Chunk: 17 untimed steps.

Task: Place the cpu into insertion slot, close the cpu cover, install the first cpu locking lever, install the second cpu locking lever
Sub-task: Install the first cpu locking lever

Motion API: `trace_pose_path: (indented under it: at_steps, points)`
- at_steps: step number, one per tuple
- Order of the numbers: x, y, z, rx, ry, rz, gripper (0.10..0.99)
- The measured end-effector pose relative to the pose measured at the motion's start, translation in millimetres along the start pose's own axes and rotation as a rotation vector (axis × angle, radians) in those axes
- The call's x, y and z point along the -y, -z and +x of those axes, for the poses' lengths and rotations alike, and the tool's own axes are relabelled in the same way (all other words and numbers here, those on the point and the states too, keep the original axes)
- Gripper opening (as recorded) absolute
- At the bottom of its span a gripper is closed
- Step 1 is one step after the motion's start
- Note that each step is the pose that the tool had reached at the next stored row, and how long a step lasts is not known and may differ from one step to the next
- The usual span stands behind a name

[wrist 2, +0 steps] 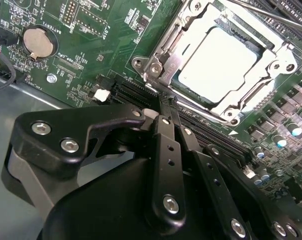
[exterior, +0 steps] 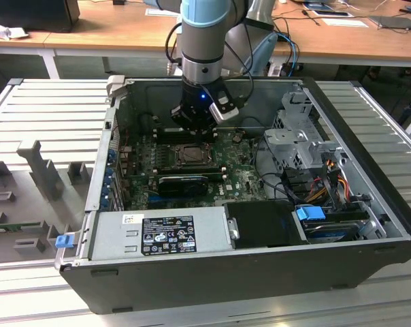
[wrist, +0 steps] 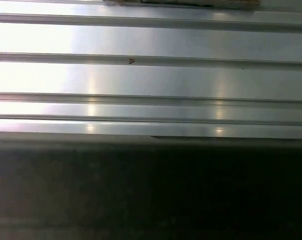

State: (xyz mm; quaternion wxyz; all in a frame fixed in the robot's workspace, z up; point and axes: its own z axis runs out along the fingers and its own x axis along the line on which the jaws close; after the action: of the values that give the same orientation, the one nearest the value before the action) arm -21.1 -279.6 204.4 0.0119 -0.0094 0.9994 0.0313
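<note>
The open computer case (exterior: 246, 272) lay on the ribbed metal bench (exterior: 35, 109), and inside it the green motherboard (exterior: 239, 178) stretched flat beneath my arm. I hung at the far side of the insertion slot (exterior: 190, 157), where the cpu (wrist 2: 217, 62) already sat with the cpu cover (wrist 2: 191, 30) folded down around its pale face. My jaws (wrist 2: 169, 102) were pressed together and empty, their tips just beside the socket's corner in the second wrist view, above the long black memory slots (wrist 2: 191, 125).
</note>
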Motion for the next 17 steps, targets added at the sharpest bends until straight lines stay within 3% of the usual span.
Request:
trace_pose_path:
  at_steps: [3,8,13,14,17]
  points:
    - [0.1,-1.1,0.0,0.0002,-0.003,0.006,0.106]
    - [0.7,-2.7,0.1,0.0002,-0.005,0.003,0.106]
    - [0.6,-2.9,0.1,0.001,-0.005,-0.039,0.106]
    - [0.6,-2.9,0.0,0.0012,-0.006,-0.044,0.106]
    - [0.9,-2.8,0.1,0.0011,-0.006,-0.045,0.106]
